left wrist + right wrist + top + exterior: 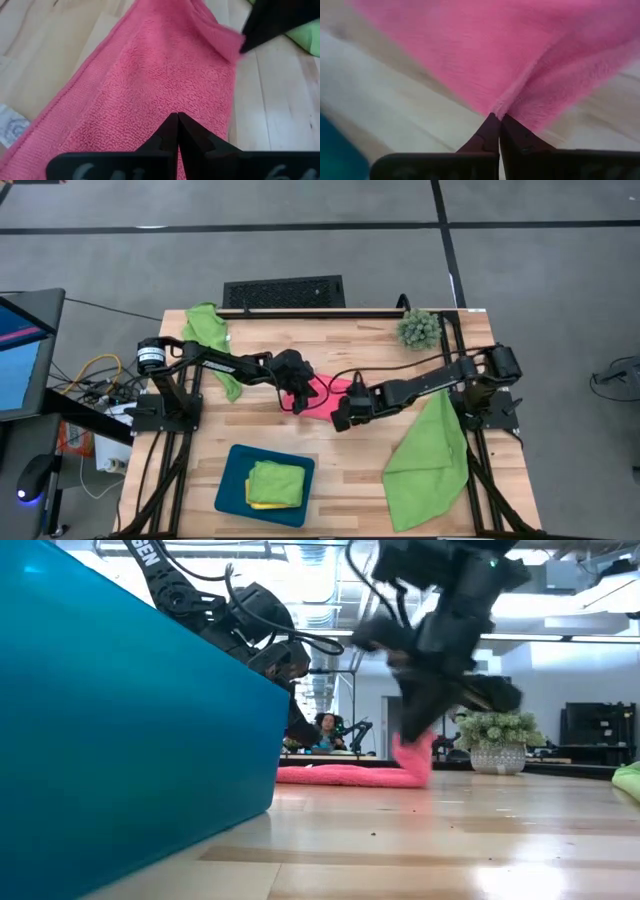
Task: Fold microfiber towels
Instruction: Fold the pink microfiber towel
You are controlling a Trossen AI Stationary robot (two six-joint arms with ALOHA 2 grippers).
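A hot pink microfiber towel lies in the middle of the wooden table. My left gripper is shut, its tips just above the towel's left part. My right gripper is shut on the towel's right end, which is raised off the table. The rest of the towel lies flat. A lime green towel lies spread at the right front, and another hangs over the far left edge. My left gripper has its shut fingertips just above the towel's upper face, slanting down from the table's left. The cloth lies flat below the tips; none of it is pinched. My right gripper pinches the towel's right end between its two fingertips, coming steeply from above. That end is lifted off the table and bunches to a point at the tips, while the rest stays on the wood.
A dark teal tray at the near left holds a folded green towel on a yellow one. A small spiky plant stands at the far right. A black grille lies beyond the far edge.
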